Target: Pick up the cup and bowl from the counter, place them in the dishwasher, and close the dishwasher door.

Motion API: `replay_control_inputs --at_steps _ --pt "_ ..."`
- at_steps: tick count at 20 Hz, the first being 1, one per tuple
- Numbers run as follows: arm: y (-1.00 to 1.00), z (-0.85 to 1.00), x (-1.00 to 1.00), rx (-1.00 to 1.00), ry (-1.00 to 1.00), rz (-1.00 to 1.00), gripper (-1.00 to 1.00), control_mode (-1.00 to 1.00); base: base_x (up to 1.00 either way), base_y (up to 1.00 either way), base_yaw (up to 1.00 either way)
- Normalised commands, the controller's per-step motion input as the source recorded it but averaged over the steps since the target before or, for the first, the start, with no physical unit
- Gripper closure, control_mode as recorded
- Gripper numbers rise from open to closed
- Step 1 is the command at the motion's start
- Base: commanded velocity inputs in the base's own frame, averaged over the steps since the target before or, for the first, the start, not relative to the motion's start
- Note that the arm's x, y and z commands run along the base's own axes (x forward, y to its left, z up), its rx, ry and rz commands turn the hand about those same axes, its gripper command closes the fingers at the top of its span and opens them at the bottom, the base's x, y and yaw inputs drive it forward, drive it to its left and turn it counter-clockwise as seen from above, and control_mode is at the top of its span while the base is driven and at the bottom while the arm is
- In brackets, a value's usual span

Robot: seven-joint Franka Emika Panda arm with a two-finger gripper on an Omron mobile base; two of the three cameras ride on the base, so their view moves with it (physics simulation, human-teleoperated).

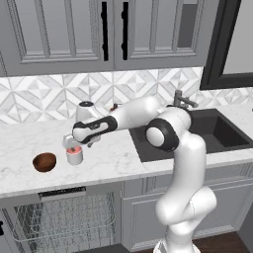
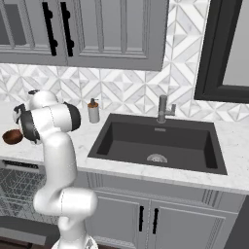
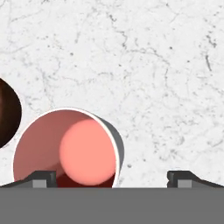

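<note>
The jaws stand wide apart over the counter (image 3: pixel 144 65). One fingertip (image 3: pixel 43 178) sits over the cup (image 3: pixel 65 148), so the rim lies under that finger, not centred in the gap. Between the jaws beyond the cup is bare marble, and ahead of them too. The bowl (image 3: pixel 8 113) stands just outside that same finger, near the cup but apart, crowding that side.

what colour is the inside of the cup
Salmon pink inside the white cup, clearest in the hand view.
</note>
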Motion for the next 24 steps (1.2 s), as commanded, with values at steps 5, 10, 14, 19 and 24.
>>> replay_control_inputs --at_steps 5,10,14,19,24 --pt "0.17 -0.10 0.17 0.00 0.00 0.00 -1.00 -1.00 0.00 0.00 0.00" --pt "0.00 -0.19 -0.05 0.03 0.00 0.00 -1.00 -1.00 0.00 0.00 0.00" --pt "0.00 -0.24 -0.26 0.07 0.01 0.00 -1.00 -1.00 0.00 0.00 0.00" --pt "0.00 -0.21 -0.18 0.05 0.00 -0.01 1.00 -1.00 0.00 0.00 0.00" --pt "0.00 -0.05 -0.02 0.00 0.00 0.00 1.00 -1.00 0.00 0.00 0.00"
